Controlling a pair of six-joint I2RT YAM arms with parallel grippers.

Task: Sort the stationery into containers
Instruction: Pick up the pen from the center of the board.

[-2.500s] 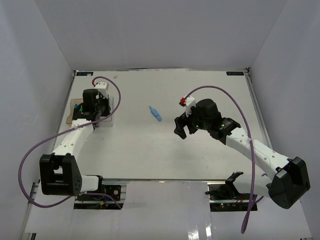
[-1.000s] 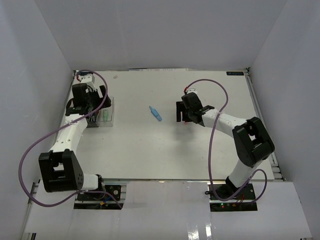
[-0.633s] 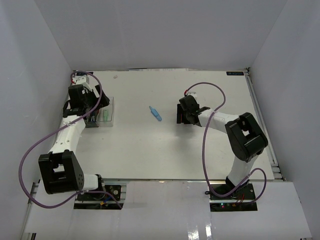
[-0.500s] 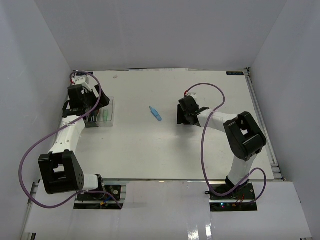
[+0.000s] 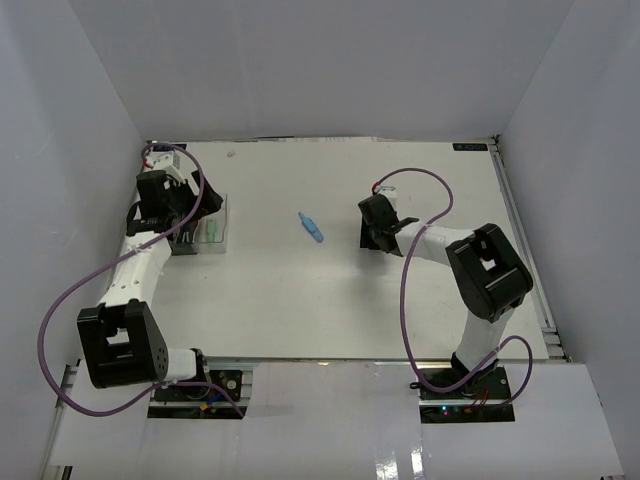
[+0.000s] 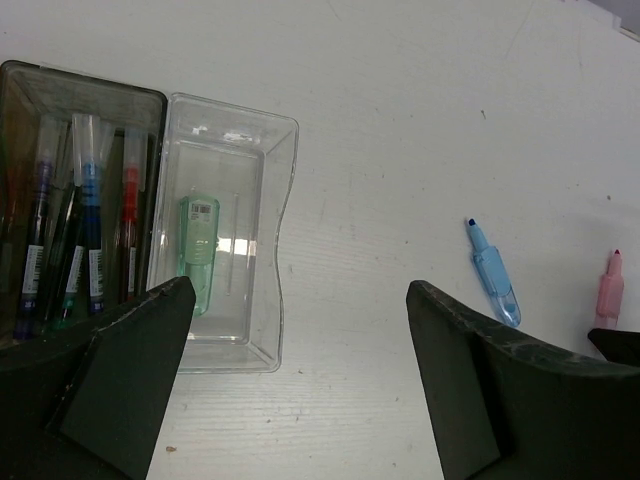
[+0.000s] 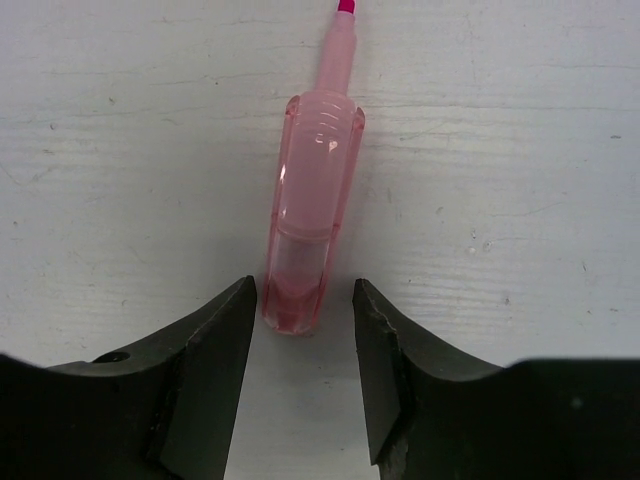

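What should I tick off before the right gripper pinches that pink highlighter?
1. Is the pink highlighter between the fingers of the right gripper? Ok, at its blunt end.
2. Is the grip made? Not ok, a gap shows beside it.
3. Is the blue highlighter clear of the pick? Ok, it lies apart.
4. Does the clear box have room? Ok, only one green piece is inside.
5. Is the left gripper free? Ok, open and empty.

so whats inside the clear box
One green marker lies in the clear box, nothing else visible. A finger of the left tool covers the box's near corner.
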